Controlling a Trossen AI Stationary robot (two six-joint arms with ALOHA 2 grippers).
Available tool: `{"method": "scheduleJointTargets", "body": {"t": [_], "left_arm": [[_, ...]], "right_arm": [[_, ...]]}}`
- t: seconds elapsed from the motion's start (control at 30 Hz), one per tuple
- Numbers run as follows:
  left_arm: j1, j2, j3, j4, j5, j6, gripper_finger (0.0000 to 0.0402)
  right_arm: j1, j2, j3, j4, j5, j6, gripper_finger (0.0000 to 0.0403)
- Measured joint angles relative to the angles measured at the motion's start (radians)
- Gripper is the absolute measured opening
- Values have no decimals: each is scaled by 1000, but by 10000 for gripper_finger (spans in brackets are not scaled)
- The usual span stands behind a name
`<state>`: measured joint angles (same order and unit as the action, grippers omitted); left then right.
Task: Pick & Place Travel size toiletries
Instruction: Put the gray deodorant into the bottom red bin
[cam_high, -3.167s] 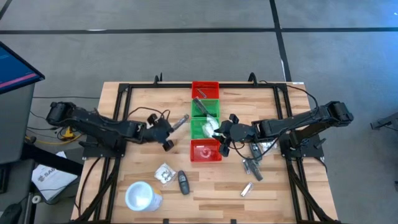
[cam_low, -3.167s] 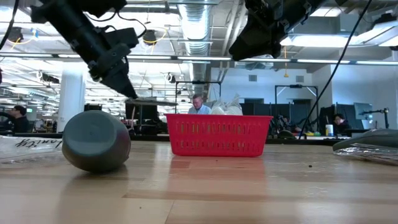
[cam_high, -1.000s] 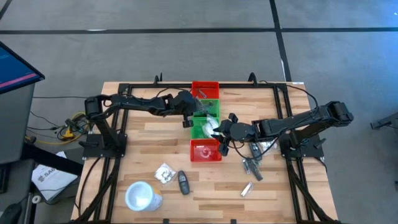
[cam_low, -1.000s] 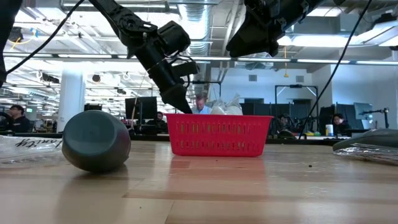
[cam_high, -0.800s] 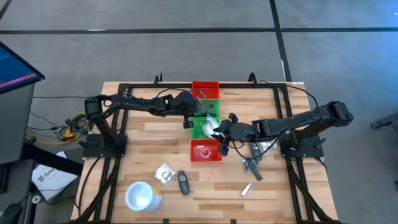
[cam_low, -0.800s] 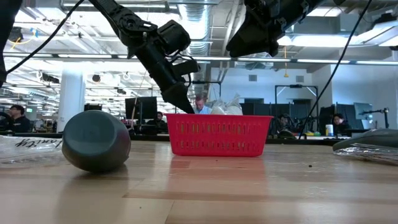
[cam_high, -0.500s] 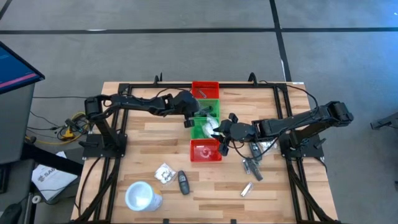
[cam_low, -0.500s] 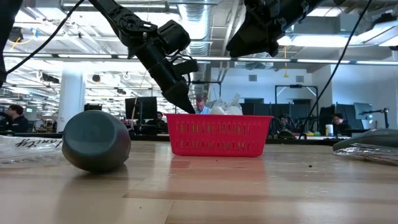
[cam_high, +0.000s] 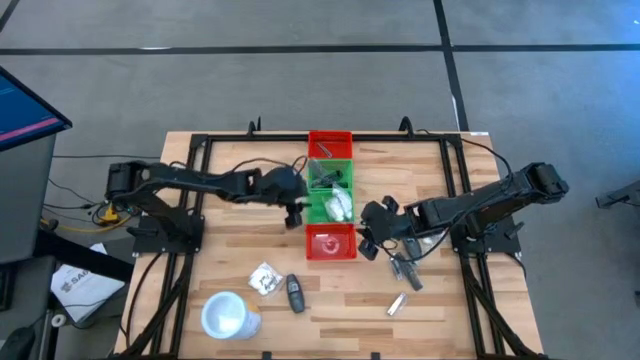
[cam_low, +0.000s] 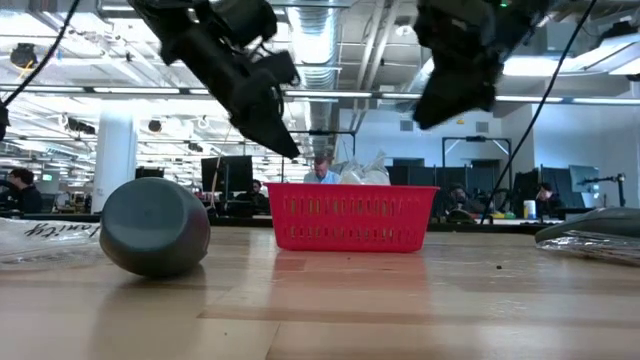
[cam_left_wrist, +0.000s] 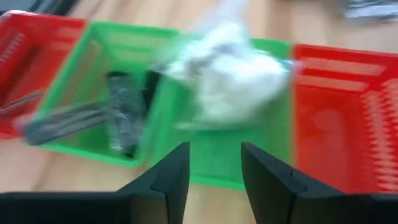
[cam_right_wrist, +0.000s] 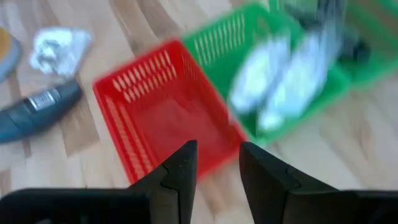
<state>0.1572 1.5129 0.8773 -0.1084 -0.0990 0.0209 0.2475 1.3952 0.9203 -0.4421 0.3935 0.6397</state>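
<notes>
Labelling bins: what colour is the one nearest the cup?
Red bin; clearest in the high view.

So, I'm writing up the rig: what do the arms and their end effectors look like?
Both arms are dark, slim and jointed, with black cables trailing along them. The left end effector and right end effector each have two dark, flat fingers.

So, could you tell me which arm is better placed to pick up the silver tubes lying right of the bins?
The right: its claw hangs open beside the silver tubes; the left claw is across the bins.
</notes>
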Motion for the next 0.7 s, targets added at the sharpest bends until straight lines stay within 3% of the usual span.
{"method": "scheduleJointTargets", "body": {"t": [0.37, 0.53, 0.7], "left_arm": [[-232, -168, -152, 149, -9, -138, 136], [-300, -181, -191, 277, -32, -142, 136], [-337, -183, -199, 276, -62, -161, 136]], "right_arm": [[138, 0, 0, -388, -52, 464, 111], [197, -1, 0, -500, -85, 608, 111], [236, -8, 0, -618, -121, 741, 115]]}}
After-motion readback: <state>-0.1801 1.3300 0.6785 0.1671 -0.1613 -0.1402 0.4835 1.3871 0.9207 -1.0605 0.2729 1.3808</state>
